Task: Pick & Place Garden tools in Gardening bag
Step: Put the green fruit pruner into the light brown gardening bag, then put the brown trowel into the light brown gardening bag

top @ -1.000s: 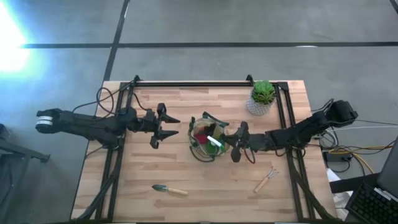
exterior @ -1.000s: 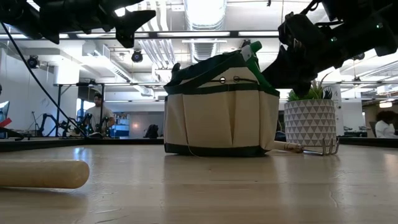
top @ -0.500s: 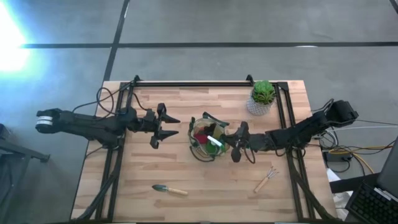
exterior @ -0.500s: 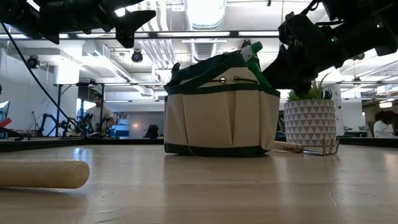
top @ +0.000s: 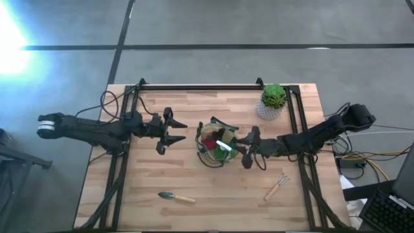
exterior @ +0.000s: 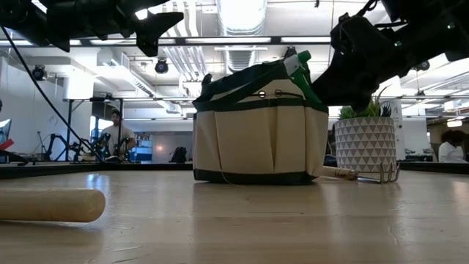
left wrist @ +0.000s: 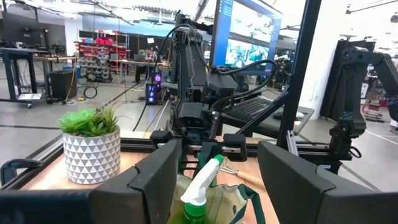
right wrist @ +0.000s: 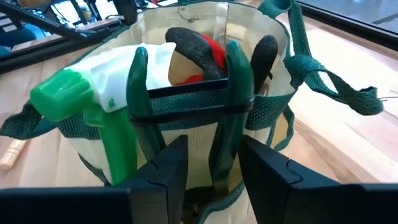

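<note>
Right end effector (top: 247,148) hovers beside the gardening bag (top: 217,147) at mid-worktop, fingers spread and empty, the spray bottle (right wrist: 93,106) already resting inside. Left end effector (top: 169,131) waits nearby, fingers parted. Remaining trowel (top: 176,196) and fork (top: 277,186) lie on the worktop's near part; both look light and rigid, best gripped at their wooden handles.

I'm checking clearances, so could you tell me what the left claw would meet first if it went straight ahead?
Most likely the gardening bag: the left claw points across bare table at it, nothing between them.
</note>
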`<action>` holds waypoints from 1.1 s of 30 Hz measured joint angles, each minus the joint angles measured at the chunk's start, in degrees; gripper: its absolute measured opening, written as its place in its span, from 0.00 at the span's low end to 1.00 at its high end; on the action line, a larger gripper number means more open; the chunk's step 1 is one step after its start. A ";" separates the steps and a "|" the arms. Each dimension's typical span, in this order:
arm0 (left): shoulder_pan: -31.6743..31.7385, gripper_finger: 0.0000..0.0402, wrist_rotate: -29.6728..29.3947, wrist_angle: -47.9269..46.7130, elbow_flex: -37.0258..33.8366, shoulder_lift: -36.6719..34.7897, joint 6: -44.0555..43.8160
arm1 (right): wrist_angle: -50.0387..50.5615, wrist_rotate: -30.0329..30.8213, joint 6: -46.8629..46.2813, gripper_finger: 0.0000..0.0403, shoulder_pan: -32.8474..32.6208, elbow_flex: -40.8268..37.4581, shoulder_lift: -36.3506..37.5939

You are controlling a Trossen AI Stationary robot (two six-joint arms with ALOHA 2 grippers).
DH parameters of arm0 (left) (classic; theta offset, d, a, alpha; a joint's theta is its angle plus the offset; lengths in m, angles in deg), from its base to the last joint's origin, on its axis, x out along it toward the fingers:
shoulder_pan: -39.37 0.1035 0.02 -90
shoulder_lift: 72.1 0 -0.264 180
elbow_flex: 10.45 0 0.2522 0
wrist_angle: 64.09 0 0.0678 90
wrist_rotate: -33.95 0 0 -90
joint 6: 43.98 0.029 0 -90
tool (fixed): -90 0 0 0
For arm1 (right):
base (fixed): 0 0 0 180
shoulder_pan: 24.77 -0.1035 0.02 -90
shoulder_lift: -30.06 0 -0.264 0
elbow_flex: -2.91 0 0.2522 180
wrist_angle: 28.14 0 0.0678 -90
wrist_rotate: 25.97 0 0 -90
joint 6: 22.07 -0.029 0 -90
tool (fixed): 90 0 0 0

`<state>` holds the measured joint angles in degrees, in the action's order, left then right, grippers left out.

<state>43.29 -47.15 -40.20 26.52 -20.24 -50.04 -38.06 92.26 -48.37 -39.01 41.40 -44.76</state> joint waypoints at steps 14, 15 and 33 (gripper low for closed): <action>0.00 0.55 0.00 -0.15 0.00 0.00 0.00 | 4.67 -1.75 -0.07 0.26 -0.15 0.47 1.65; 0.00 0.55 -0.01 -0.15 0.00 0.00 0.00 | 5.35 -1.73 -0.07 0.26 -0.15 0.74 1.70; 0.00 0.55 -0.01 -0.53 0.00 0.00 -0.08 | 12.74 -1.73 0.37 0.25 -0.15 2.54 5.76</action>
<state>43.29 -47.16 -40.73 26.52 -20.24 -50.13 -25.32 90.52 -48.00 -39.16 43.94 -38.99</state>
